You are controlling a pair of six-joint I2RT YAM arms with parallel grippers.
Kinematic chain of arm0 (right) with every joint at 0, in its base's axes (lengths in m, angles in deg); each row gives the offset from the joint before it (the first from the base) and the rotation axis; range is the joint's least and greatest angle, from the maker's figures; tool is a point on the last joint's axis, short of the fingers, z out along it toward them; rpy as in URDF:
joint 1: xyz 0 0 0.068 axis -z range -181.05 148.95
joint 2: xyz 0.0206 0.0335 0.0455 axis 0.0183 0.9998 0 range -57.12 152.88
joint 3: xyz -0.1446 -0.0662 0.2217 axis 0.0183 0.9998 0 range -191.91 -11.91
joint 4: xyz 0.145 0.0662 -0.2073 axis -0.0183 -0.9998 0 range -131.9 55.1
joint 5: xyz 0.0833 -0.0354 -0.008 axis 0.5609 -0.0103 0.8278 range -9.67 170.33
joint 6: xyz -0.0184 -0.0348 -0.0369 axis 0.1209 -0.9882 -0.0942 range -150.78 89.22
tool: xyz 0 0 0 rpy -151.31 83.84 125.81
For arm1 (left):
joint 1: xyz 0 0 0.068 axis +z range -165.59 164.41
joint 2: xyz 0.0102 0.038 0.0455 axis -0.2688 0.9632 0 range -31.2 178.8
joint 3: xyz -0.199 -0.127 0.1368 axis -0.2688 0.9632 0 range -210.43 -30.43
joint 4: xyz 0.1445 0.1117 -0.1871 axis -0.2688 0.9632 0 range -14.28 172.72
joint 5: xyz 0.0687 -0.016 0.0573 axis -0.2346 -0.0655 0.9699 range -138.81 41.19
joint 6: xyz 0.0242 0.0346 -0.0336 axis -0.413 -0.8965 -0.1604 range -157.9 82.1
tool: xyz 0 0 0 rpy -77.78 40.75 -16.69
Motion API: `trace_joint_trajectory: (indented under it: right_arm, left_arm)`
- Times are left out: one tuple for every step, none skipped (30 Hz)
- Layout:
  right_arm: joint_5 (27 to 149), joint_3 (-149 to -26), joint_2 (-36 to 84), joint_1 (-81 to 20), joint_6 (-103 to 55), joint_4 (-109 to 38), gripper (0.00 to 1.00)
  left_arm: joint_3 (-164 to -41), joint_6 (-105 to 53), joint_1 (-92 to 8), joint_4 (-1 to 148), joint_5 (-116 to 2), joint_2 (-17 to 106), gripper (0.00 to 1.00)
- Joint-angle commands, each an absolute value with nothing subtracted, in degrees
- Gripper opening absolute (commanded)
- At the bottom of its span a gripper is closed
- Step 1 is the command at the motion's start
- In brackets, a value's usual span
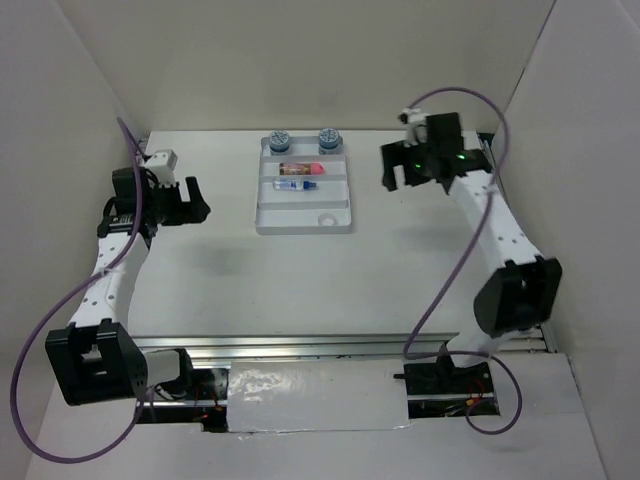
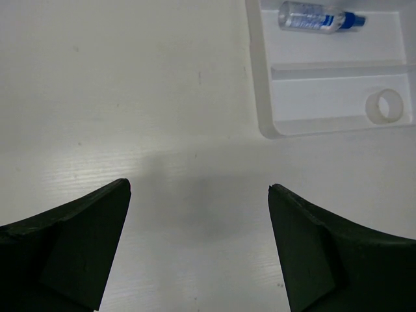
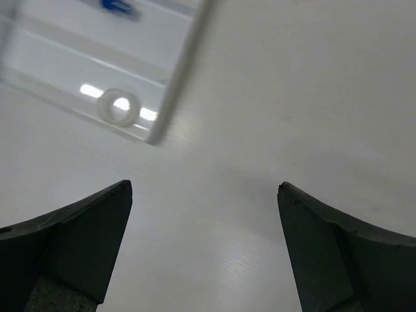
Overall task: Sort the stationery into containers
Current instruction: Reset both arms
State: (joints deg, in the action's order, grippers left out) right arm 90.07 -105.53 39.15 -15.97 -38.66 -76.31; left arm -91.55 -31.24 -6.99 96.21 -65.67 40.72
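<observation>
A white rectangular plastic tray [image 1: 305, 228] lies on the pale bench [image 1: 300, 290], toward its far side and between the two arms. Low ribs divide the tray into four long parallel compartments running side to side.

- **Farthest compartment:** two squat blue round pots stand upright, one at the left end [image 1: 278, 141] and one at the right end [image 1: 330, 139], well apart.
- **Second compartment:** a pink stick-shaped tube [image 1: 300, 168] lies on its side along the compartment.
- **Third compartment:** a small clear bottle with a blue cap [image 1: 292, 184] lies on its side, also seen from the left wrist [image 2: 318, 17].
- **Nearest compartment:** a white ring [image 1: 326, 219] lies flat toward the right end, alone [image 2: 385, 106] [image 3: 118, 106].

The left tool [image 1: 198, 198] hangs over bare bench to the left of the tray. Its jaws are spread wide and it is released, with nothing between them [image 2: 198, 195]. The right tool [image 1: 388, 168] hangs to the right of the tray, likewise released with its jaws wide apart, and only bench surface shows between them [image 3: 205, 188]. Neither tool touches the tray.
</observation>
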Motion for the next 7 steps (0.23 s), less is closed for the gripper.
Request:
trace_joint_trajectory:
  right_arm:
    - [92.29,-94.73,30.37,-7.92,-38.77,-72.43,0.99]
    - [91.68,-88.87,28.68,-6.60,-39.39,-70.77,0.99]
    - [91.32,-85.85,27.10,-4.24,-39.65,-69.97,0.99]
    - [90.97,-79.91,23.78,-3.26,-40.00,-68.83,1.00]
    - [90.71,-77.41,22.18,-2.55,-40.01,-66.74,1.00]
    - [90.88,-74.86,20.59,-1.50,-40.18,-65.93,1.00]
    - [91.14,-70.75,17.88,0.16,-40.10,-65.23,1.00]
  left_arm:
    - [-87.13,-30.17,-5.75,94.45,-64.29,38.32,0.99]
    - [-86.07,-29.47,-5.83,93.75,-63.49,37.28,0.99]
    - [-84.06,-28.94,-6.18,93.04,-62.70,37.00,1.00]
    - [-83.17,-28.67,-6.27,93.04,-61.04,36.83,0.99]
    - [-82.38,-28.93,-6.45,92.95,-60.33,35.96,0.99]
    - [-80.37,-29.20,-6.36,92.51,-59.63,35.16,0.99]
    - [-79.39,-29.81,-6.45,91.64,-58.66,34.37,0.99]
